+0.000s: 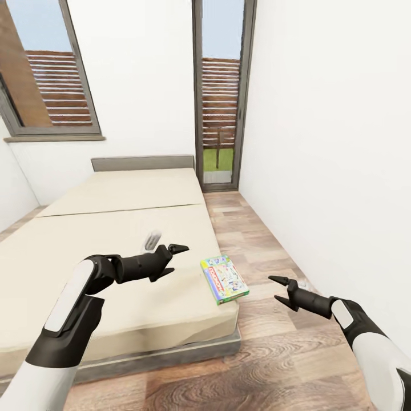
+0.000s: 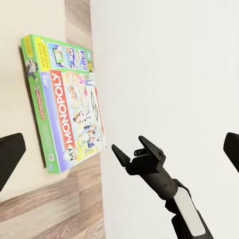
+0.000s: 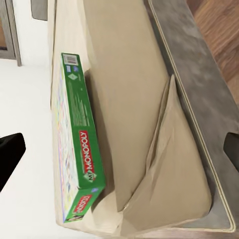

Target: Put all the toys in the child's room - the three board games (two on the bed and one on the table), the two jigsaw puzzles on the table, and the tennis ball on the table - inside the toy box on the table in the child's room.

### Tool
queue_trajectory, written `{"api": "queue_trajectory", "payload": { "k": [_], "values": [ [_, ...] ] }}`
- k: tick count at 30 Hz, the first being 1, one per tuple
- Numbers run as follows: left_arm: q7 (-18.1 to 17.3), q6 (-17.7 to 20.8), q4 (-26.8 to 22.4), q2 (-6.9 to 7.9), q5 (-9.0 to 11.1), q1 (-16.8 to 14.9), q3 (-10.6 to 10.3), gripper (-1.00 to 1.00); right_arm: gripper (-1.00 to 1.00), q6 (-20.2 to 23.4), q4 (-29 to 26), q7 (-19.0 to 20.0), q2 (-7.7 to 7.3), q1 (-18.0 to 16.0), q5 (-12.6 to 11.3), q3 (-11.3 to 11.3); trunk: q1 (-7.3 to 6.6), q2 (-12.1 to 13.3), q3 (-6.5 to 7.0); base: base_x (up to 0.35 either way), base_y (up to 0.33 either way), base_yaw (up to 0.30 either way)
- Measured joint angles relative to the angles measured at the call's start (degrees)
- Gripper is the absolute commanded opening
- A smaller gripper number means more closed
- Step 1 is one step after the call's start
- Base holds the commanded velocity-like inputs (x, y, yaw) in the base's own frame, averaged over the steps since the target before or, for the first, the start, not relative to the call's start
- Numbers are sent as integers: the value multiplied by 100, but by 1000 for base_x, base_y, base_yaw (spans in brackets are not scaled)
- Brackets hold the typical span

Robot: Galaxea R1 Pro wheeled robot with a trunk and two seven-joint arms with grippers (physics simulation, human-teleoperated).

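White walls and a light wood plank floor (image 1: 268, 365) frame the child's room, where a low bed (image 1: 114, 274) with a plain beige mattress and a grey frame takes up the left side. One board game (image 1: 224, 278), a flat box with green edges marked MONOPOLY, lies flat on the mattress at its near right corner, its outer edge reaching the mattress edge beside the floor. Just left of it, above the mattress, the left gripper (image 1: 171, 261) hovers with its two dark fingers spread apart and nothing between them; a small blurred grey shape (image 1: 152, 240) just behind the fingers is part of the gripper's own mount. Over the floor on the far side of the box, near the right wall, the right gripper (image 1: 275, 289) is likewise spread wide and empty. Behind the bed stand a large window (image 1: 48, 74) and a tall narrow glazed door (image 1: 220, 97), both showing slatted wooden fencing outside.
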Motion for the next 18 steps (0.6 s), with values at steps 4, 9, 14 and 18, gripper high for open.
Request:
{"api": "queue_trajectory", "payload": {
  "k": [4,9,14,18],
  "values": [
    [-12,0,-5,4,3,-6,6,100,100,0,5,-43,4,-4,28,-1,0,0,10,0,0,286],
    [-21,0,-8,3,5,-9,7,100,100,6,17,-62,4,-3,45,1,0,0,20,0,0,214],
    [-22,0,-6,2,5,-15,13,100,100,19,23,-70,9,2,52,15,0,0,22,0,0,34],
    [-20,0,-7,-2,7,-42,13,100,100,25,28,-83,15,3,59,28,0,0,22,0,0,7]
  ]
}}
